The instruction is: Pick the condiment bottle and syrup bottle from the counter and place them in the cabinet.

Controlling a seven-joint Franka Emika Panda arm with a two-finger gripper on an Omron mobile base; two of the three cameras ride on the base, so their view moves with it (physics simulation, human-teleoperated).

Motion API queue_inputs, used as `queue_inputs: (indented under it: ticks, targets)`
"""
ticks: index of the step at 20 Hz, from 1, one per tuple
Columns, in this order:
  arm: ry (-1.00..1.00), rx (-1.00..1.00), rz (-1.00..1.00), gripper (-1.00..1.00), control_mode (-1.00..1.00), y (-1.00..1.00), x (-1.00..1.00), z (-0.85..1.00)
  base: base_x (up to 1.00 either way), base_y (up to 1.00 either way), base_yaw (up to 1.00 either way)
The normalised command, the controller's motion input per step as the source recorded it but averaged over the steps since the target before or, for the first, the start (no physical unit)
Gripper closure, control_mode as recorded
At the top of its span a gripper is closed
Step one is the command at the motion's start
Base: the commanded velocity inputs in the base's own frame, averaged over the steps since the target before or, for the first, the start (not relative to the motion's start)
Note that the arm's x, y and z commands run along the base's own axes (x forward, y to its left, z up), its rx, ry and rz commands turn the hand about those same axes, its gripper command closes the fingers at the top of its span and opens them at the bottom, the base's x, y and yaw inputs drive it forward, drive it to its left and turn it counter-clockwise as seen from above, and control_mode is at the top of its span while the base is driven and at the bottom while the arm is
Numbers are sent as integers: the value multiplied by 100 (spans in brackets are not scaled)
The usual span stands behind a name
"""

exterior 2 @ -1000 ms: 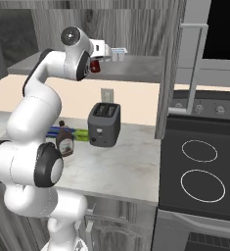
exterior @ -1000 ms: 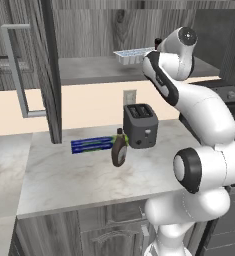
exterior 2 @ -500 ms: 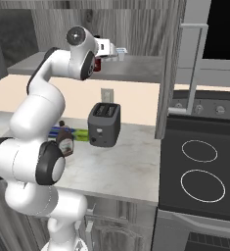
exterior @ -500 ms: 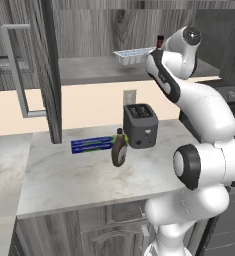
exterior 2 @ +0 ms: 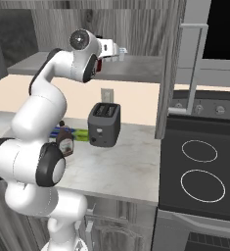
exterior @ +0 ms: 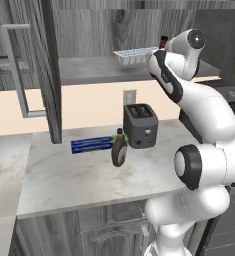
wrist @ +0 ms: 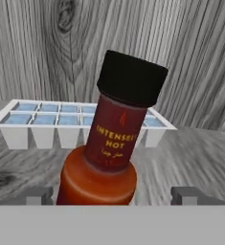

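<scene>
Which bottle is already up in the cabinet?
The red condiment bottle, black-capped, beside the ice tray. The brown syrup bottle stands on the counter.

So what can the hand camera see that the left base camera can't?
The hand view shows the condiment bottle close up, with its pale lettering, and the pincer open, one fingertip on each side of it.

The left base view shows the syrup bottle on the counter, beside the toaster and a blue packet, plus the cabinet door handle.

Both show the ice cube tray on the cabinet shelf with the red bottle's black cap near it.
</scene>
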Motion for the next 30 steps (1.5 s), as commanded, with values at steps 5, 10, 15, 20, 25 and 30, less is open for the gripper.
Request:
queue_inputs:
  ticks: [5,10,15,20,25,30]
  targets:
    - [-11,0,0,-100,-100,23,-25,19,0,0,0]
    - [-11,0,1,-100,-100,42,-44,8,0,0,0]
    - [-13,0,0,-100,-100,28,-99,0,0,0,0]
    - [-13,0,0,-100,-100,0,-97,0,0,0,0]
    - [-7,0,0,-100,-100,-1,-78,-7,0,0,0]
    - [0,0,0,-100,-100,0,-39,-17,0,0,0]
